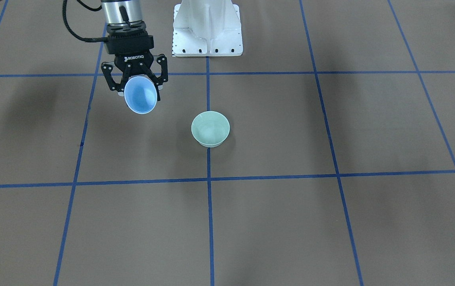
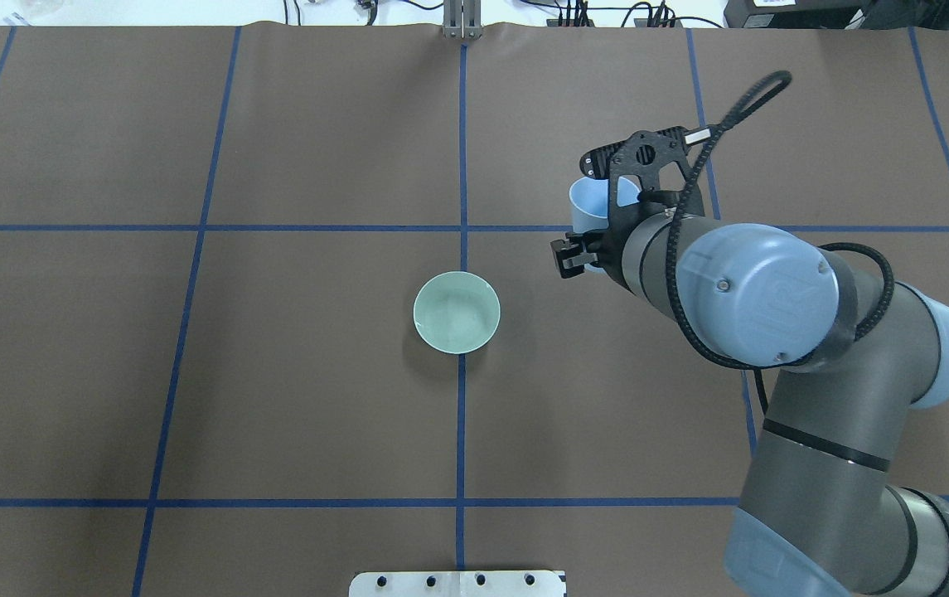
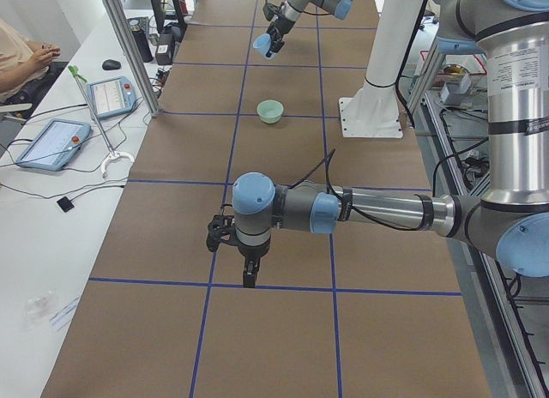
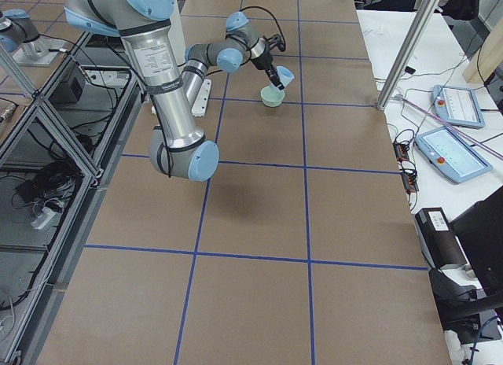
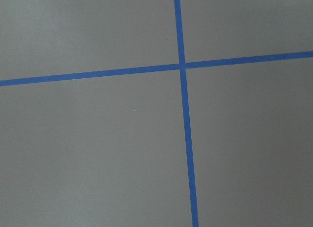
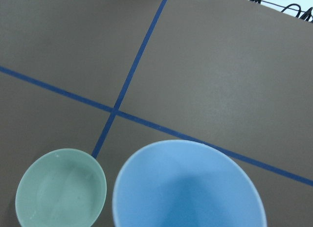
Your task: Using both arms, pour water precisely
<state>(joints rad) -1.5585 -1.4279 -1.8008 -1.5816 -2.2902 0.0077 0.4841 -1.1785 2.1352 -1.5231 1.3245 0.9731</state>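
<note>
My right gripper point(image 1: 140, 84) is shut on a pale blue cup point(image 1: 141, 95). It holds the cup in the air, tipped with its mouth toward the front camera. The cup also shows in the right wrist view point(image 6: 188, 188) and the overhead view point(image 2: 587, 204). A pale green bowl point(image 1: 210, 128) stands on the table at the centre tape line, apart from the cup. I can make out no water in the green bowl point(image 6: 61, 192). No stream shows. My left gripper point(image 3: 230, 237) hangs low over the table's far end; I cannot tell whether it is open or shut.
The white pedestal base point(image 1: 207, 29) stands at the table's robot edge. Blue tape lines point(image 5: 182, 66) grid the brown table. Tablets point(image 3: 51, 142) and a seated person point(image 3: 21, 59) are beside the table on the operators' side.
</note>
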